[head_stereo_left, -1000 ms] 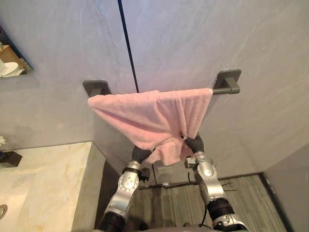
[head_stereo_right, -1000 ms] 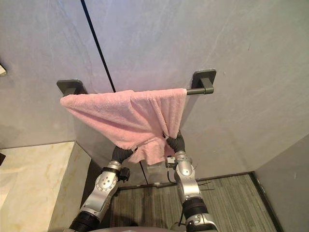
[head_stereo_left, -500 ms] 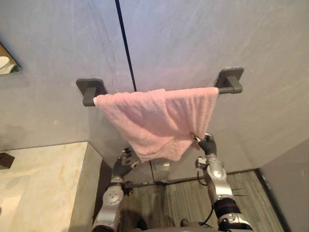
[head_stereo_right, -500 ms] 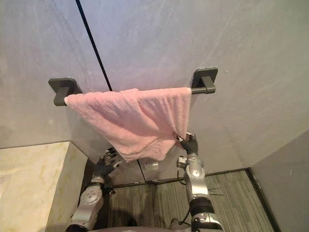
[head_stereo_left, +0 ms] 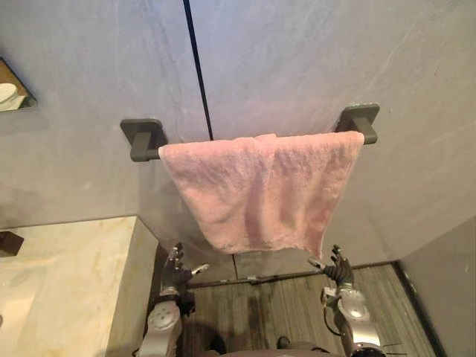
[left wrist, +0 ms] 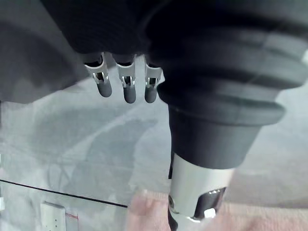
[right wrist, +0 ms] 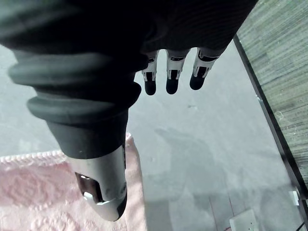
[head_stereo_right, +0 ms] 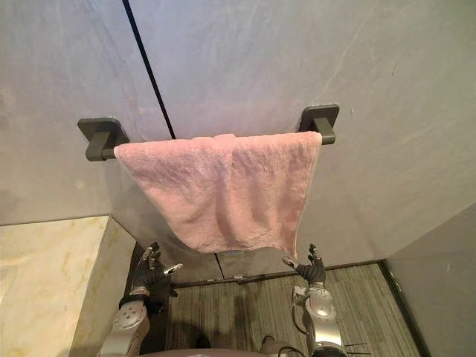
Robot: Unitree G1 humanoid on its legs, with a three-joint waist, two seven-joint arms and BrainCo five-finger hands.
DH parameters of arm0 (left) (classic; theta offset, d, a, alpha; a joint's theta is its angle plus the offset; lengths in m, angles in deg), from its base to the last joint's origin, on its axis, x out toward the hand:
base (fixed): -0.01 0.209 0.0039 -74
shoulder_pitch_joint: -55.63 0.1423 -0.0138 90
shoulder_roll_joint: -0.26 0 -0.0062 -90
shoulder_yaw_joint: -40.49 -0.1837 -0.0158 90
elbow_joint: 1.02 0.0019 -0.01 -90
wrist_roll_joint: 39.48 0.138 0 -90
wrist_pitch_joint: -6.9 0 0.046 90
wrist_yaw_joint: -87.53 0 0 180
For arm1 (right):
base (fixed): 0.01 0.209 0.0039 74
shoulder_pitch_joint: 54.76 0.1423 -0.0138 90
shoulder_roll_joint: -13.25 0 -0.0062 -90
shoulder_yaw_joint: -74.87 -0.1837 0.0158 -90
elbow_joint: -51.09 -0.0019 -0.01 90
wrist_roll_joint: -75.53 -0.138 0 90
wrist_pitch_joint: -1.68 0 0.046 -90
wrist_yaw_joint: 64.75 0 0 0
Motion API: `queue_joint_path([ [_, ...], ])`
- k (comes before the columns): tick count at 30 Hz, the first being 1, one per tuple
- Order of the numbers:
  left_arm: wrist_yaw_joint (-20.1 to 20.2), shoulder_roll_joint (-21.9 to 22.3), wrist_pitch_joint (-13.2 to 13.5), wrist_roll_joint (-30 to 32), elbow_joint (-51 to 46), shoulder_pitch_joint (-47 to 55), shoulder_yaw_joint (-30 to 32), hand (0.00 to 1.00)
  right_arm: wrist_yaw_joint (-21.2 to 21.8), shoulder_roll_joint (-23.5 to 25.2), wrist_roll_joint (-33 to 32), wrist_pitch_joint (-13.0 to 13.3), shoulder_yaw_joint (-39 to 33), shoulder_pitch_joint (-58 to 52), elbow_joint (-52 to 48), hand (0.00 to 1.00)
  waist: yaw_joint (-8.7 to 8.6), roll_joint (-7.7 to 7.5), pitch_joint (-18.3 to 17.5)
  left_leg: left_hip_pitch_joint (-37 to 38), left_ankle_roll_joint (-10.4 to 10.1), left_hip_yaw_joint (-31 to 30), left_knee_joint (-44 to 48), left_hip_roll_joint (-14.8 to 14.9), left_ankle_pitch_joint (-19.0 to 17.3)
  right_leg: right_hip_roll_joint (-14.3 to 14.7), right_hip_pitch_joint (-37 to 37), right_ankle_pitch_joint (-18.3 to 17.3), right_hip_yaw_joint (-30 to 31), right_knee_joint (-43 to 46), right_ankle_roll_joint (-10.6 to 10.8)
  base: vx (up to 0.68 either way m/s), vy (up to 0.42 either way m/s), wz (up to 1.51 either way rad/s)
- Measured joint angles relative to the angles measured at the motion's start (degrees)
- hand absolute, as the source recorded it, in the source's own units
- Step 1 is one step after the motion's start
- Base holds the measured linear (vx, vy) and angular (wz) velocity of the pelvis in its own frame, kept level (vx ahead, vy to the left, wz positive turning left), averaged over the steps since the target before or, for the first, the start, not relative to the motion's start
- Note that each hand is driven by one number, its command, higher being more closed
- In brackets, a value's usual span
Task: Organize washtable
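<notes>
A grey stone wall (head_stereo_left: 297, 59) with a dark vertical seam (head_stereo_left: 195, 67) makes up the background. A pale marble tabletop (head_stereo_left: 67, 275) lies at 8 o'clock and striped flooring (head_stereo_left: 275, 305) at 6 o'clock. Across the middle, a dark towel bar (head_stereo_left: 151, 155) runs between two brackets.

The pink towel (head_stereo_left: 260, 186) is draped over this bar and hangs free. It sits toward 3 o'clock, with its edge close against the right bracket (head_stereo_left: 357, 119). A short stretch of bare bar shows beside the left bracket (head_stereo_left: 141, 134).

The left hand (head_stereo_left: 175, 274) hovers at 7 o'clock and the right hand (head_stereo_left: 340, 274) at 5 o'clock. Both are below the hem and apart from the cloth. Each wrist view shows straight, relaxed fingers (left wrist: 129, 89) (right wrist: 172, 82) spread slightly and holding nothing, with the towel's edge just past the thumb.

The step in hand looks like finishing the hang. The hem slants: the corner toward 5 o'clock drops lower, while the side toward 7 o'clock curves up.

To do it well:
- Pinch both lower corners lightly and draw them down by equal amounts.
- Nudge the cloth toward 9 o'clock until it is centred between the brackets.
- Pull gently, since a hard tug on one side could drag the towel off the bar.
- Lower the hands straight down afterwards, so no fingertip catches the terry loops.
</notes>
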Motion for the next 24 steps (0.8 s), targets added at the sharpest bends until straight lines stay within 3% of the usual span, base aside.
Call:
queue_joint_path([
  [4, -1.08, -0.03, -0.07, -0.59, -4.32, 0.62, 3.31, 0.0, -1.13, -0.2, -0.01, -0.07, -1.99, -3.04, -4.65, 0.0, 1.15, -0.02, -0.01, -0.28, 0.0, -0.21, 0.09, 0.01, 0.0, -0.09, -0.13, -0.02, -0.19, -0.02, 0.03, 0.0, 0.0, 0.02],
  [9, -1.83, 2.37, 0.52, -2.3, -21.25, 5.5, 7.28, 0.0, -3.81, -1.02, -0.08, 0.42, -11.93, -5.79, -20.37, 0.0, 1.08, -0.18, -0.11, -0.51, 0.16, -0.23, 0.33, -0.23, -0.12, -0.74, -0.01, -0.15, -0.23, 0.04, 0.23, 0.0, 0.0, 0.01],
  [13, -3.13, 3.34, 1.83, -2.76, -33.35, 6.91, 9.92, 0.0, -5.86, -1.15, -0.07, 0.83, -15.28, -7.97, -33.25, 0.0, 0.95, -0.7, -0.47, -0.46, 0.22, -0.13, 0.33, -0.14, -0.19, -0.73, -0.04, -0.21, -0.12, 0.07, 0.32, 0.0, 0.0, 0.0],
  [19, -3.73, 2.86, 5.35, -2.77, -50.77, 6.44, 11.89, 0.0, -6.03, -1.38, -0.02, 5.13, -15.24, -6.1, -51.73, 0.0, 1.2, -0.48, -1.19, -0.36, 0.28, -0.02, 0.37, -0.32, -0.21, -0.72, -0.09, -0.23, -0.05, 0.27, 0.35, 0.0, 0.0, 0.0],
  [24, -4.27, -4.35, 9.67, -5.19, -60.47, 2.01, 7.8, 0.0, -4.54, -9.38, -0.71, 10.6, -7.31, 0.98, -63.72, 0.0, 1.24, -0.59, -1.51, 0.21, 0.32, 0.18, 0.38, -0.35, -0.2, -0.69, -0.05, -0.27, 0.42, 0.93, 0.42, 0.0, 0.0, -0.03],
])
